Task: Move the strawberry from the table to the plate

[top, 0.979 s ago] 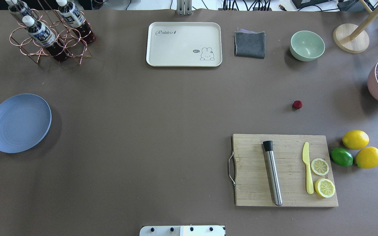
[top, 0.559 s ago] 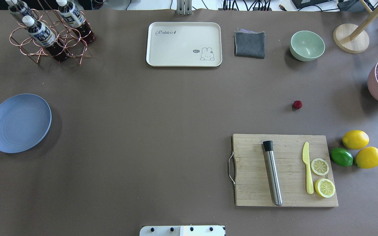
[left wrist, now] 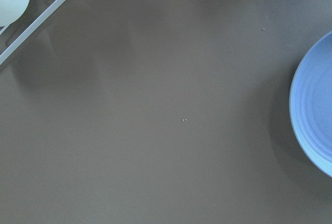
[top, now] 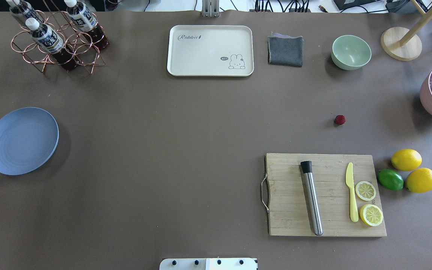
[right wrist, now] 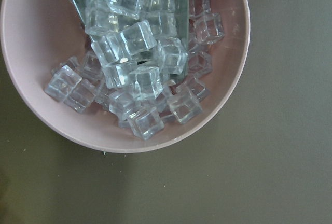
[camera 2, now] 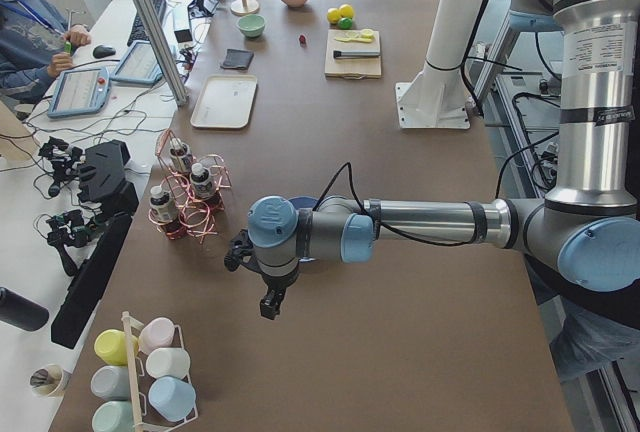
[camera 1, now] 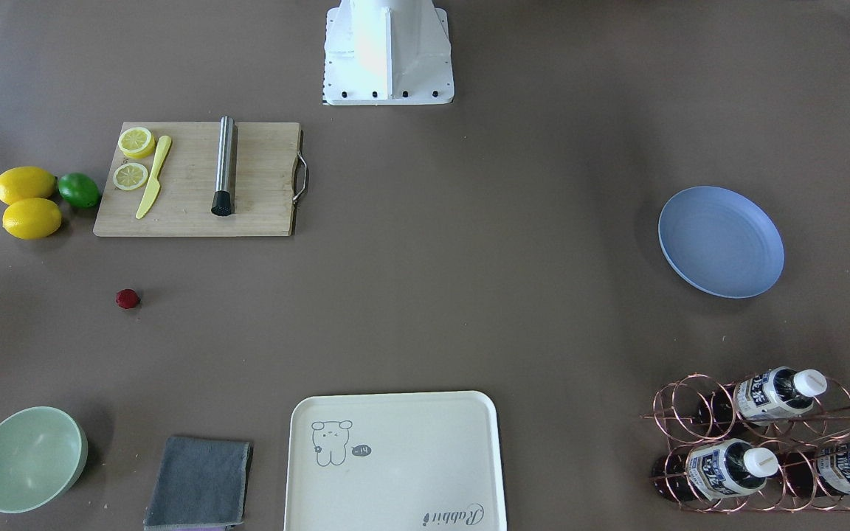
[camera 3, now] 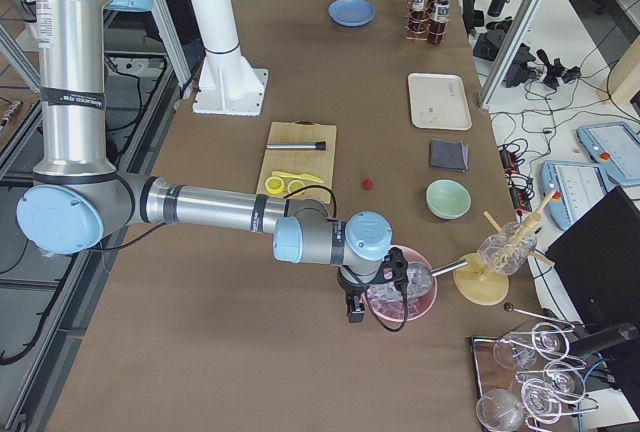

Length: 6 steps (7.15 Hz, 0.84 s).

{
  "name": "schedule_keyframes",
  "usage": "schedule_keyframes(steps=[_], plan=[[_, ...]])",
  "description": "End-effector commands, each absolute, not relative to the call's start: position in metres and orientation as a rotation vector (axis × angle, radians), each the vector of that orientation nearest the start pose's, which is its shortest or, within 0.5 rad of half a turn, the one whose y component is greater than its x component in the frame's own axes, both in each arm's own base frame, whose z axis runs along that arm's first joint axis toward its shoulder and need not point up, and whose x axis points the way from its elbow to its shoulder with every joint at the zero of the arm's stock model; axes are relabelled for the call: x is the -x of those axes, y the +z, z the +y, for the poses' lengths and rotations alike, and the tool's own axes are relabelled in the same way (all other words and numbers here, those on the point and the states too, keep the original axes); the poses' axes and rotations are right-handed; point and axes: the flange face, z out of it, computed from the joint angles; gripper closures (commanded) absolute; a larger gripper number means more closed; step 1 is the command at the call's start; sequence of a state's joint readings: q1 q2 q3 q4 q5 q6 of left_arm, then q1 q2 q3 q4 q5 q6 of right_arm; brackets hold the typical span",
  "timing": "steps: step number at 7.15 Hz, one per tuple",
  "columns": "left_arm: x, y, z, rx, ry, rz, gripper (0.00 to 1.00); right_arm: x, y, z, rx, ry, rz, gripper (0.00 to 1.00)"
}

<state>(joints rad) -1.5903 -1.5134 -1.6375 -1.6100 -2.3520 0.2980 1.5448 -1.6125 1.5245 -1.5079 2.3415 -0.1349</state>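
The strawberry (top: 339, 120) (camera 1: 128, 299) (camera 3: 368, 184) is a tiny dark-red berry lying on the brown table (top: 186, 123), just beyond the cutting board. The light-blue plate (top: 21, 140) (camera 1: 721, 241) (left wrist: 316, 110) rests far off at the table's left end with nothing on it. No gripper shows in the overhead or front-facing views. My left gripper (camera 2: 270, 304) hangs over the table near the plate's end. My right gripper (camera 3: 351, 310) hovers beside a pink bowl. I cannot tell whether either is open or shut.
A wooden cutting board (top: 324, 194) carries a steel muddler, a yellow knife and lemon slices. Two lemons and a lime (top: 390, 179) lie beside it. A cream tray (top: 210, 50), grey cloth (top: 285, 50), green bowl (top: 351, 51), bottle rack (top: 56, 35) and pink ice bowl (right wrist: 124, 68) ring the table.
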Motion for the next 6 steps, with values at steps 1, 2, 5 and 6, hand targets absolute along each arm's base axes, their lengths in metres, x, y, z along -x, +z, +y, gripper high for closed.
schedule_keyframes(steps=[1, 2, 5, 6], plan=[[0.071, 0.645, -0.472, -0.177, 0.283, 0.773, 0.01, -0.050, 0.697, -0.472, -0.015, -0.145, -0.771, 0.00], [0.072, 0.649, -0.468, -0.171, 0.279, 0.777, 0.01, -0.050, 0.696, -0.473, -0.016, -0.146, -0.771, 0.00], [0.072, 0.627, -0.492, -0.209, 0.279, 0.779, 0.01, -0.050, 0.696, -0.472, -0.015, -0.144, -0.769, 0.00], [0.072, 0.634, -0.494, -0.206, 0.249, 0.788, 0.01, -0.050, 0.696, -0.472, -0.015, -0.144, -0.771, 0.00]])
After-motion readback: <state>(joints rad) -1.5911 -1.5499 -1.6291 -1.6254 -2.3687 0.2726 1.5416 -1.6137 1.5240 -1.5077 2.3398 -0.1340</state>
